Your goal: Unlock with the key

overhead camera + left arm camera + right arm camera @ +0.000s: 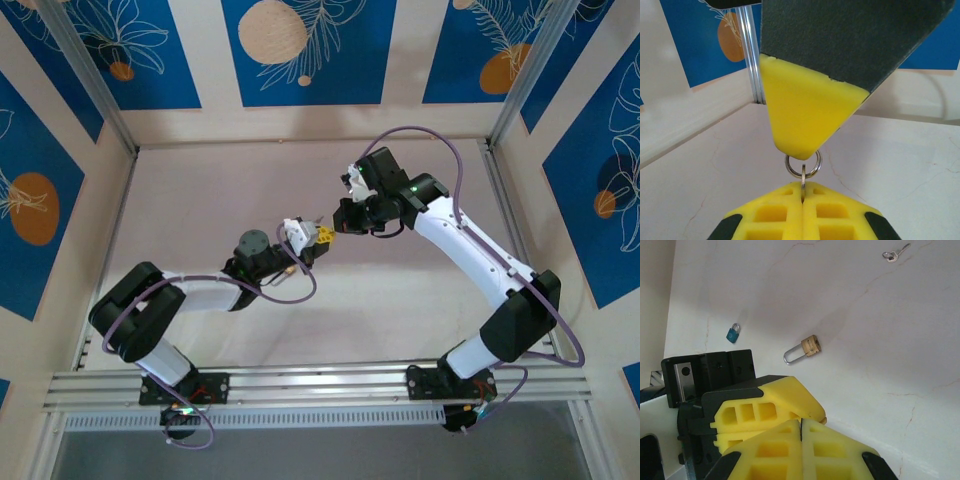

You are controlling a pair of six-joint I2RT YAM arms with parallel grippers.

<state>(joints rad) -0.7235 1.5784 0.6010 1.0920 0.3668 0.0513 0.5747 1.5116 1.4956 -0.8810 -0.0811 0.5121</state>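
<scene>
You will find the left gripper (803, 194) clamped on the key (803, 181), which you see edge-on as a thin silvery strip on a split ring (788, 165), just under the right gripper (801, 423) tip. The right jaws are pressed together. The brass padlock (811, 345) lies on the table (875, 330), well apart

Left gripper (803, 193) closed, perhaps pinching ring (814, 172)
</scene>
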